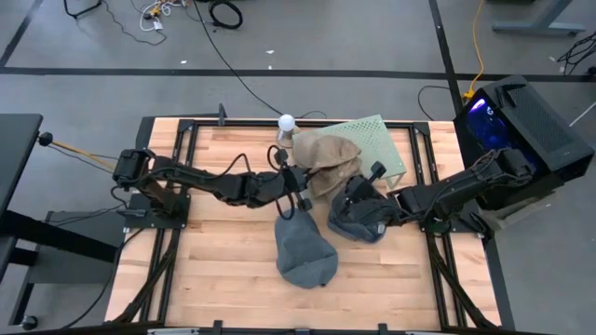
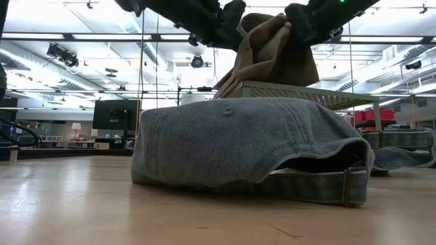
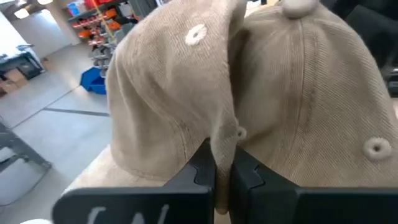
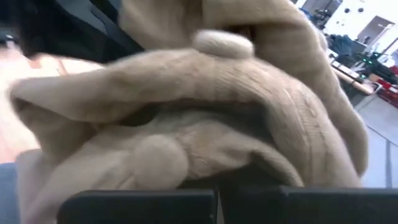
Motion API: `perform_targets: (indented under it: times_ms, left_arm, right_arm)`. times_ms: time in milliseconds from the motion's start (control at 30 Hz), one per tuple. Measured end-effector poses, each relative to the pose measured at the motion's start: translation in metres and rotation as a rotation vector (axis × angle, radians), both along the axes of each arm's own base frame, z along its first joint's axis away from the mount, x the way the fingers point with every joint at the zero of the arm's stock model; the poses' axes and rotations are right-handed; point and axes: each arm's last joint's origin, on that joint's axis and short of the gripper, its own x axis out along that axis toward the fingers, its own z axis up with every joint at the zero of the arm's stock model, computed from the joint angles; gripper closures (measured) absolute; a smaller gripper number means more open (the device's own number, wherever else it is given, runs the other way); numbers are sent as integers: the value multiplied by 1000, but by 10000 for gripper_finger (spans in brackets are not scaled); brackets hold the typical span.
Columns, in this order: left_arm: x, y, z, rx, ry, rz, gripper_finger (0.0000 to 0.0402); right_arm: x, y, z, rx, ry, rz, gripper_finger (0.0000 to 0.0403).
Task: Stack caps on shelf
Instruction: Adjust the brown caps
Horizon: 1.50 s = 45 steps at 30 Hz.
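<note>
From above, the tan cap [image 1: 324,158] overlaps the shelf [image 1: 372,141] edge, at three o'clock from the left gripper [image 1: 296,177]; the right gripper [image 1: 374,179] sits at its four o'clock. Left wrist: fingers clenched on a tan fold. Right wrist: clamped shut, tan fabric just ahead.
</note>
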Motion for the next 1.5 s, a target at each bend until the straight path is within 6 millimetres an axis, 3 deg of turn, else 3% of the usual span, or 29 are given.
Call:
perform_targets:
  times_ms: [267, 600, 833, 1100, 1500]
  left_arm:
    - [-10, -14, 17, 4, -36, -34, 386]
    - [-15, -24, 10, -95, 5, -49, 381]
    - [-12, -10, 6, -219, 6, -148, 389]
    - [-9, 6, 7, -342, -35, -200, 362]
    - [-7, 12, 13, -341, -111, -219, 359]
  right_arm:
    - [0, -7, -2, 17, 9, -30, 403]
    - [0, -7, -2, 42, -6, -19, 403]
    - [5, -5, 2, 82, -70, 20, 403]
    - [10, -4, 10, 72, -115, 69, 403]
    - [13, -13, 12, 89, -129, 65, 403]
